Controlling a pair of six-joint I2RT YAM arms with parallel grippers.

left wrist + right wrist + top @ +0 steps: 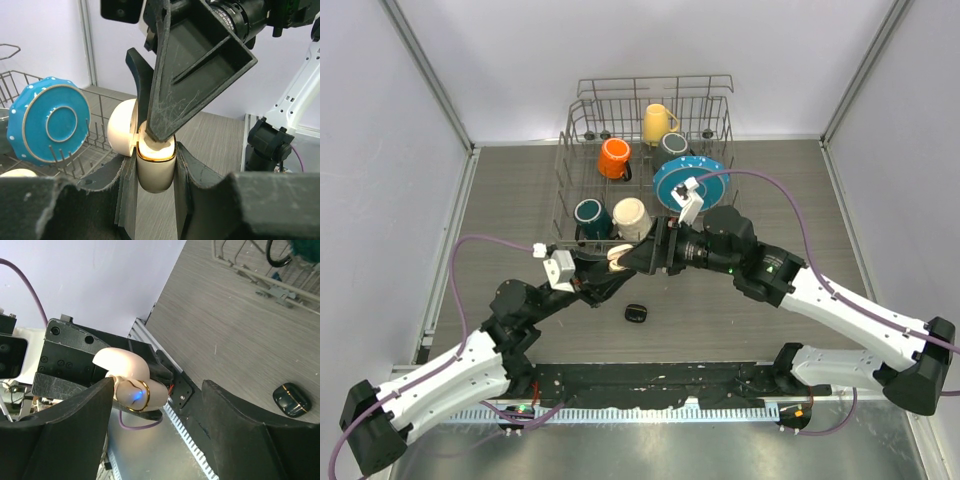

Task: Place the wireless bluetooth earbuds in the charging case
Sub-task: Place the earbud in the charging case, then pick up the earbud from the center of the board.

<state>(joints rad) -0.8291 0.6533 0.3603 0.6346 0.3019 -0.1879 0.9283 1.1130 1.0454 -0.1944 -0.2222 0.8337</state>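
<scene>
So, starting on the left: the left gripper [607, 264] is pinched tight on the cream charging case [156, 172], one finger on each side of its body. It holds the case up off the table [770, 180], roughly in the middle between the two arms. The lid [121, 134] is flipped open and there's a gold rim round the mouth. From the right wrist camera you can see a little blue light glowing in the open mouth.

Can't make out any of the wireless bluetooth earbuds, honestly. The mouth of the case is mostly covered from the left wrist view, so what's inside is hidden.

A bit further right and nearer the arm bases, a black charging case [637, 313] sits shut on the table by itself, nothing touching it.

Then the right gripper [156, 387]: its fingers [195, 65] are spread wide and aren't gripping anything. One fingertip is right down at the open mouth of the cream case, and I can't tell if it's actually touching.

At the back there's a wire dish rack [570, 150] holding a teal mug [590, 213], orange mug [614, 157], cream mug [631, 215], yellow mug [657, 122] and a blue plate [685, 180] standing on edge.
</scene>
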